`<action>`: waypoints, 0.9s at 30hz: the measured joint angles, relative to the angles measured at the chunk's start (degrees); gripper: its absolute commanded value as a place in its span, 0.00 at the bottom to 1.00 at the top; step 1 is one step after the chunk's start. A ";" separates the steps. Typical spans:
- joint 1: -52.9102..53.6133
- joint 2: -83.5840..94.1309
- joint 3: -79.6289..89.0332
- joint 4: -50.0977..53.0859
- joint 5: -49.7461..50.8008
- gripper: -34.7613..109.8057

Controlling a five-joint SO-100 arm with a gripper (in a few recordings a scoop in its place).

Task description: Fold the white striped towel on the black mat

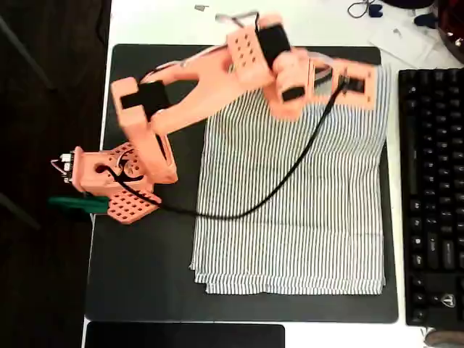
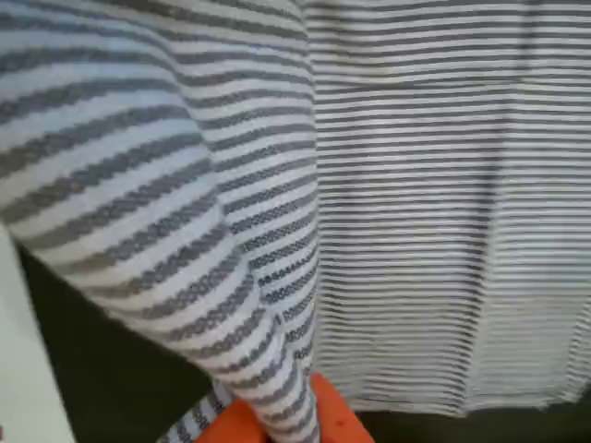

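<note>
- White striped towel (image 1: pixel 290 210) is lying on the black mat (image 1: pixel 145 268), covering its right half in overhead view; layered edges are showing at the bottom left corner, so it's prob already doubled.
- In wrist view a fold of the towel (image 2: pixel 157 203) is hanging close to the lens, draping down over an orange finger (image 2: pixel 305 415) – looks like cloth is being held up near the top right corner.
- Gripper (image 1: pixel 355 83) is sitting blurred over the towel's top right edge in overhead view; can't tell how far the fingers are apart, though draped cloth suggests they're pinching it.
- Risk: grip is likely catching one layer only, so layers may be separating as it lifts.
- Risk: thin cloth may be slipping out mid-swing, dropping in a crumpled heap.
- Risk: black cable (image 1: pixel 290 174) is trailing across the towel; could be dragging or bunching the cloth.
- Risk: keyboard (image 1: pixel 431 196) is sitting just beside the mat's right edge – arm (image 1: pixel 210 80) may clip it.
</note>
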State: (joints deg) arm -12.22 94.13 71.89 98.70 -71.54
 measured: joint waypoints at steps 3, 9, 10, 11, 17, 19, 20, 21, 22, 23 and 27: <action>5.63 2.46 3.16 -1.23 -3.78 0.24; 16.79 3.34 7.29 -4.13 -10.46 0.24; 18.54 3.34 8.09 -4.92 -11.43 0.24; 20.21 3.16 8.79 -5.80 -12.30 0.24; 29.36 -1.67 11.25 -12.39 -17.67 0.24; 31.38 -3.34 12.48 -14.85 -18.72 0.24; 32.34 -3.96 13.27 -16.26 -19.07 0.25; 33.13 -4.57 14.15 -17.84 -19.60 0.28; 33.84 -5.27 15.03 -19.60 -19.78 0.29; 34.72 -5.89 15.82 -21.18 -19.86 0.31; 37.27 -7.73 18.11 -25.66 -20.48 0.35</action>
State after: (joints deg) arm 25.05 86.40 90.00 73.04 -92.02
